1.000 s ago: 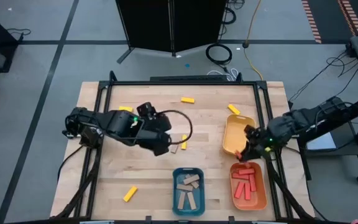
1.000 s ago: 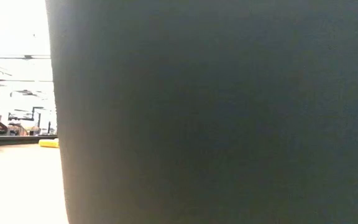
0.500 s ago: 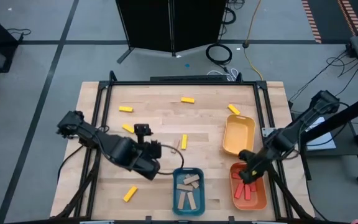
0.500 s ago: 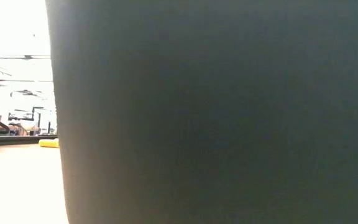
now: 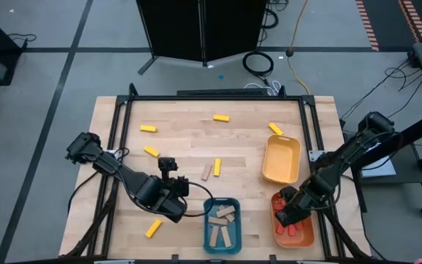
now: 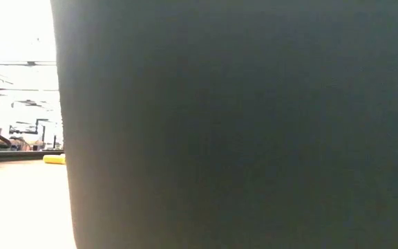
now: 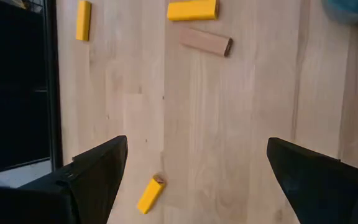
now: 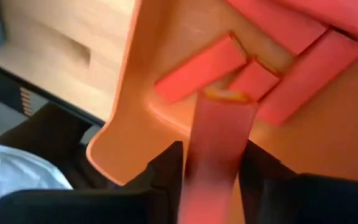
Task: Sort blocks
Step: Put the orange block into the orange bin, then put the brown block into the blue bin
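Observation:
My right gripper (image 5: 286, 214) is over the orange tray (image 5: 306, 233), shut on a red block (image 8: 219, 137). Other red blocks (image 8: 197, 67) lie in that tray. My left gripper (image 5: 173, 208) hangs open over the table's near left part. In the left wrist view a yellow block (image 7: 150, 194) lies flat on the wood between its spread fingers, untouched. More yellow blocks (image 5: 148, 127) (image 5: 221, 117) (image 5: 275, 129) (image 5: 151, 152) (image 5: 217, 166) and a tan block (image 5: 206, 172) lie on the table. Tan blocks (image 5: 220, 220) fill the blue tray (image 5: 234, 246). My right gripper pinches the red block between its two fingers (image 8: 166, 168), which lie on its long sides and along its length. The gripper slants down into the orange tray. The block's free end (image 8: 227, 96) juts ahead over the red blocks there; whether it rests on them I cannot tell.
A yellow tray (image 5: 280, 174) stands just beyond the orange one. The blue tray lies right of my left gripper. A black frame (image 5: 120, 139) runs along the table's sides. In the low view a dark surface (image 6: 240, 124) blocks nearly everything; a yellow block (image 6: 54, 159) shows beside it.
My left gripper has swung from the table's middle toward the near edge and come down, staying open. My right gripper has carried the red block from beside the yellow tray toward the near edge, over the orange tray, rolling and dropping lower.

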You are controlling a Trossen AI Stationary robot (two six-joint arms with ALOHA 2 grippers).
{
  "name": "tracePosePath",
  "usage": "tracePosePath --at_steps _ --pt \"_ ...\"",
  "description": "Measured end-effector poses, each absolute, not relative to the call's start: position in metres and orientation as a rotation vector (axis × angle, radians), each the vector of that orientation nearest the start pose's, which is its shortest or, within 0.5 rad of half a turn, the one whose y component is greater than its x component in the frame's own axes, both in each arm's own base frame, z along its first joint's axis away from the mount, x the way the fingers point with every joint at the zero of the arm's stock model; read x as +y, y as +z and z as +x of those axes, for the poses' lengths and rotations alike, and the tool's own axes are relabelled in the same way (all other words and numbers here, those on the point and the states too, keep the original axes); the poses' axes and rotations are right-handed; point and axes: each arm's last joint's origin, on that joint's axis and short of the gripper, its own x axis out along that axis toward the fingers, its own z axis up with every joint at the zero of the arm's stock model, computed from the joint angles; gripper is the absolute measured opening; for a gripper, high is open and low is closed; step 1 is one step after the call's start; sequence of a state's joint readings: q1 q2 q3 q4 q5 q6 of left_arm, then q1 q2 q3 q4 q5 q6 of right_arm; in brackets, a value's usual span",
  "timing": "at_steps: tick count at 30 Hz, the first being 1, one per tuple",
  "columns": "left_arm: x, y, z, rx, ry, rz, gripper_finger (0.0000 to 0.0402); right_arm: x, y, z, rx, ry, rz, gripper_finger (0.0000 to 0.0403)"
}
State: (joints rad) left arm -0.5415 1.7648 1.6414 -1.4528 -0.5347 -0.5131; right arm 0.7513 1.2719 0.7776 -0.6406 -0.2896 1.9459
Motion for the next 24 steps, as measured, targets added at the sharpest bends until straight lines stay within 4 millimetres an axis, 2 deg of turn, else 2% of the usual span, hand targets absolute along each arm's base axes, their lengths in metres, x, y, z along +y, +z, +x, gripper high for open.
tracePosePath --at_steps 7,11,15,18,21,24 --pt "-0.152 0.299 0.290 1.231 0.345 0.283 0.0382 0.162 0.201 0.162 1.549 -0.491 1.272 0.0157" --pt "-0.148 0.299 0.293 1.225 0.371 0.220 0.0382 0.161 0.205 0.161 1.557 -0.397 1.213 0.0191" --pt "-0.140 0.299 0.298 1.218 0.382 0.249 0.0382 0.157 0.210 0.161 1.611 -0.332 1.229 0.0202" --pt "-0.134 0.300 0.304 1.199 0.369 0.280 0.0382 0.152 0.218 0.160 1.587 -0.309 1.269 0.0201" --pt "-0.124 0.300 0.312 1.172 0.398 0.219 0.0382 0.145 0.228 0.158 1.504 -0.294 1.315 0.0197" --pt "-0.109 0.292 0.318 1.188 0.457 0.104 0.0382 0.136 0.241 0.155 1.341 -0.284 1.344 0.0197"
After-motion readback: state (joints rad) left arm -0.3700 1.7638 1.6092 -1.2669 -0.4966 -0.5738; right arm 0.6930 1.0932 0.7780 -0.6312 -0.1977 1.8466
